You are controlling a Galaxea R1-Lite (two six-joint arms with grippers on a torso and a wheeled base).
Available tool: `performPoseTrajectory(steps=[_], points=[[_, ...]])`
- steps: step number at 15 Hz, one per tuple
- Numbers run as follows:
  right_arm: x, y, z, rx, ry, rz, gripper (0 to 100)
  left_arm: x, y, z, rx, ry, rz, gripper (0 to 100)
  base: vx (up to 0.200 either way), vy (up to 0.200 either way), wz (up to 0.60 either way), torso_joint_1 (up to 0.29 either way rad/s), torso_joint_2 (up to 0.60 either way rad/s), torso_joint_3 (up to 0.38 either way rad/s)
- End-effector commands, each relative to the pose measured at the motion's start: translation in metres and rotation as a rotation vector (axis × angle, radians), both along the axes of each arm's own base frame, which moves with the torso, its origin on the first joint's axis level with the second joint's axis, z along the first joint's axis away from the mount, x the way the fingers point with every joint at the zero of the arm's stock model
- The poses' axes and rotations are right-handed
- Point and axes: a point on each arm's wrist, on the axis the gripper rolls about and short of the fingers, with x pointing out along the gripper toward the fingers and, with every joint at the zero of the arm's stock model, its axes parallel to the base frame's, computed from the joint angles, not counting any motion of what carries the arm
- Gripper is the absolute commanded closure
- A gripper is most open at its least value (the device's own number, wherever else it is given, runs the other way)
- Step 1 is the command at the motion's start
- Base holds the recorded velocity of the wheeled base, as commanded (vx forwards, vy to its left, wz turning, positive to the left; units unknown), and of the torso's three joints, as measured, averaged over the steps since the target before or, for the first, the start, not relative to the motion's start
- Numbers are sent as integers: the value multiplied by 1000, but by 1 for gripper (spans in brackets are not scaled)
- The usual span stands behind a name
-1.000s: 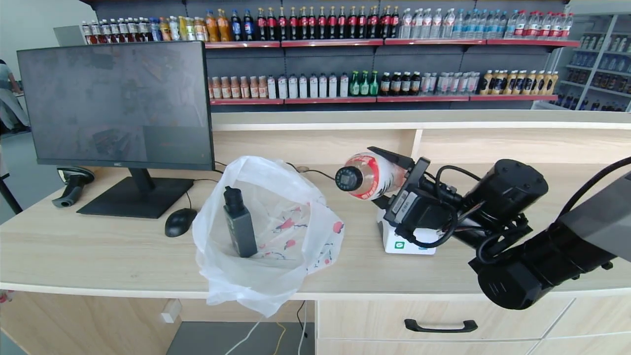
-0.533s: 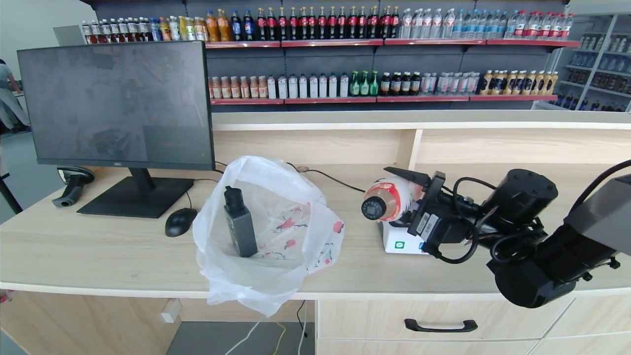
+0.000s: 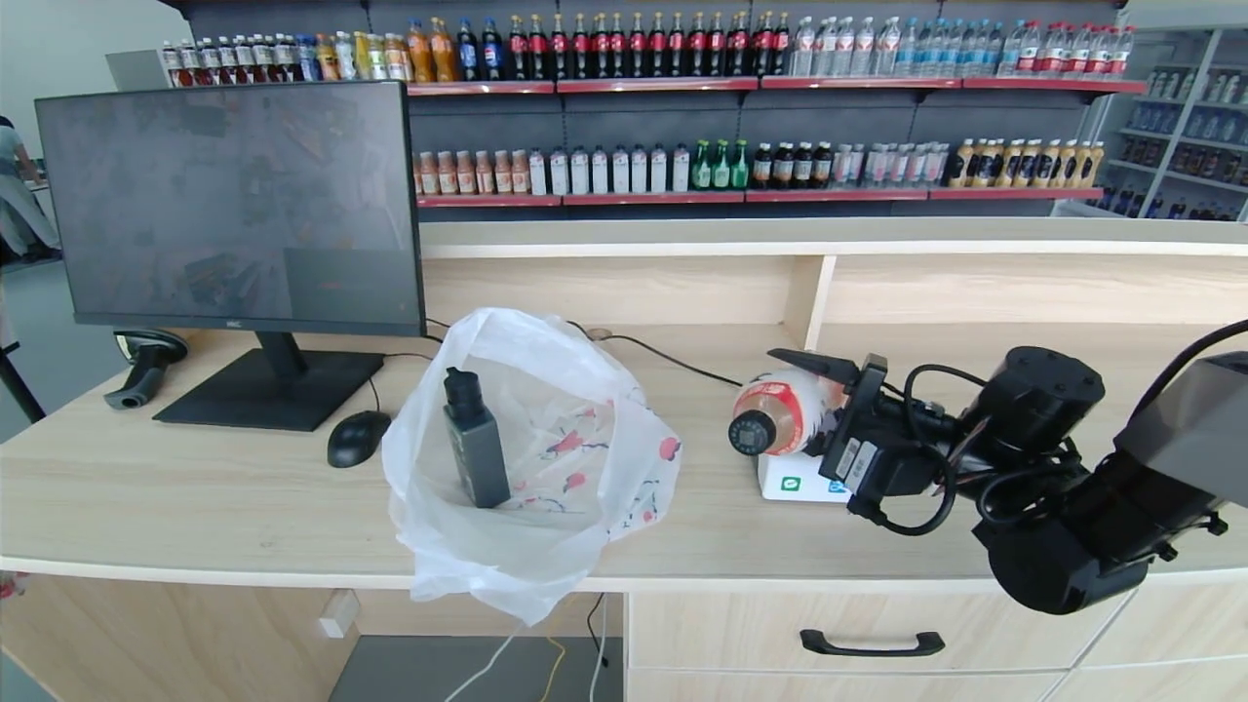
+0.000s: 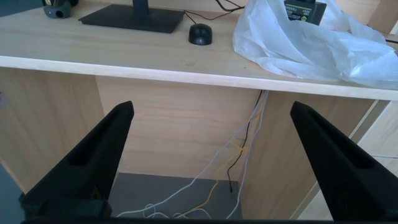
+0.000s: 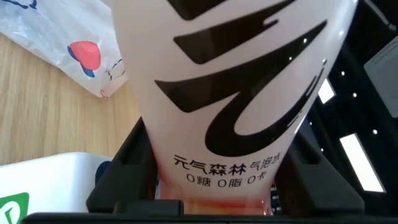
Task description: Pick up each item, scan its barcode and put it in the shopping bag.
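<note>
Head view: bottle (image 3: 777, 417) sideways in the right end effector's (image 3: 817, 405) tight grip, just above the white scanner (image 3: 792, 482).

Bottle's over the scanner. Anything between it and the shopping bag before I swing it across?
Nothing visible does. Bare counter lies between the bottle and the open shopping bag. A dark container stands inside the bag toward its left, with room beside it.
</note>
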Motion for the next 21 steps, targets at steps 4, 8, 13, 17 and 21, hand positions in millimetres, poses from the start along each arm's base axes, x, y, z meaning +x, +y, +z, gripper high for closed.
performPoseTrajectory(steps=[4,8,13,17,21], points=[[0,-1,-3,-2,8,-1,100,0,0,0,-1,-1,0,0,0,0,0,0,0,0],[0,-1,-3,-3,7,-2,100,0,0,0,-1,-1,0,0,0,0,0,0,0,0],[0,0,-4,-4,11,0,100,0,0,0,-1,-1,0,0,0,0,0,0,0,0],[-2,0,-13,-21,35,0,100,0,0,0,-1,-1,0,0,0,0,0,0,0,0],[-2,0,-14,-21,37,0,100,0,0,0,-1,-1,0,0,0,0,0,0,0,0]])
